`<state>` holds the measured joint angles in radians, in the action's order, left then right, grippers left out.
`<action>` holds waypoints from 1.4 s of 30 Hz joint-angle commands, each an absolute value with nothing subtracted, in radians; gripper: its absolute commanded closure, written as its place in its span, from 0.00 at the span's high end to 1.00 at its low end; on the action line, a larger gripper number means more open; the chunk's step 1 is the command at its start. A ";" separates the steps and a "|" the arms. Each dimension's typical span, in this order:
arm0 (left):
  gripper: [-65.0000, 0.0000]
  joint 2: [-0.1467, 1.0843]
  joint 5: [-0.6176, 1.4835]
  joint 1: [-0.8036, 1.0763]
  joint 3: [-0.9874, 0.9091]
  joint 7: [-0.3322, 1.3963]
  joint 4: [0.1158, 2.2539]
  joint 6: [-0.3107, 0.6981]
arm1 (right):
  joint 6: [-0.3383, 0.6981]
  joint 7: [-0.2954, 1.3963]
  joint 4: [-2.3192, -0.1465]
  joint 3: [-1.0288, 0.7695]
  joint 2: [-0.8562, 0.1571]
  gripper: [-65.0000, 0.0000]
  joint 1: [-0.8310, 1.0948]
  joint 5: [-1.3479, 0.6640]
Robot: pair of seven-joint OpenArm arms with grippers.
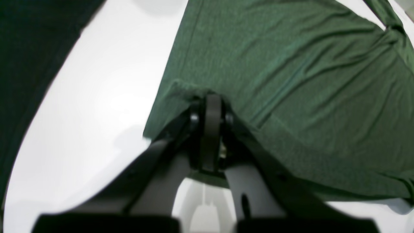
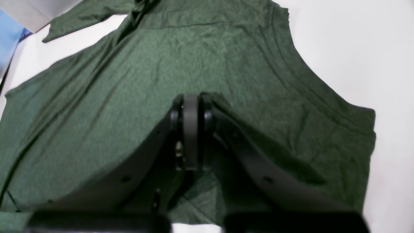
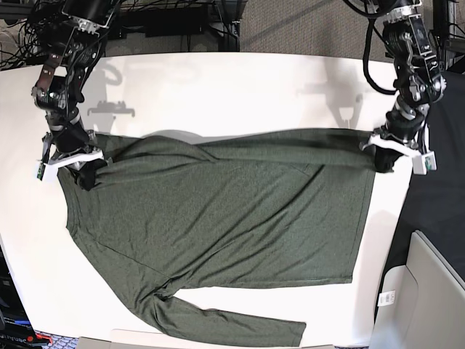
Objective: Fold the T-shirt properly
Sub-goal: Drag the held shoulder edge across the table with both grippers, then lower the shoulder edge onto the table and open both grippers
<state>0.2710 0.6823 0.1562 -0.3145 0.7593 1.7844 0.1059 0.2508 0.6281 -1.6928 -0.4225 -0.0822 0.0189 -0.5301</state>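
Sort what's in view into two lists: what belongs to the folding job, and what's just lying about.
Part of the job:
- T-shirt, spread on the white table
- left gripper, shut on the T-shirt
- right gripper, shut on the T-shirt

Just lying about:
- cables behind the table
- grey bin

One T-shirt [image 3: 218, 218] out there, the only garment on show, and one long sleeve [image 3: 232, 325] of it trailing along the near edge. One white desk [image 3: 218, 94] under it all. Two arms in play, so two end effectors: the left end effector [image 3: 383, 150] and the right end effector [image 3: 86, 171]. One small white tag [image 3: 386, 298] at the near right.
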 commanded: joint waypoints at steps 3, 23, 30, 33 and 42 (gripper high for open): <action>0.00 0.283 0.688 0.111 -0.318 0.731 1.767 0.110 | 0.259 0.596 -1.678 -0.426 -0.091 0.00 -0.035 -0.542; 0.00 0.225 0.687 -0.022 -0.314 0.719 1.508 0.111 | 0.259 0.595 -1.573 -0.450 -0.088 0.01 -0.093 -0.541; 0.10 0.229 0.685 -0.021 -0.312 0.720 1.506 0.108 | 0.254 0.595 -1.573 -0.450 -0.088 0.01 -0.091 -0.503; 0.21 0.232 0.685 -0.018 -0.311 0.731 1.521 0.108 | 0.252 0.599 -1.575 -0.450 -0.088 0.01 -0.090 -0.501; 0.29 0.272 0.688 0.093 -0.312 0.733 1.649 0.107 | 0.251 0.601 -1.583 -0.441 -0.088 0.26 -0.064 -0.504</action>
<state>0.2512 0.6857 0.1028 -0.3077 0.7555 1.6306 0.1055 0.2436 0.6281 -1.5581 -0.4397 -0.0792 -0.0536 -0.4934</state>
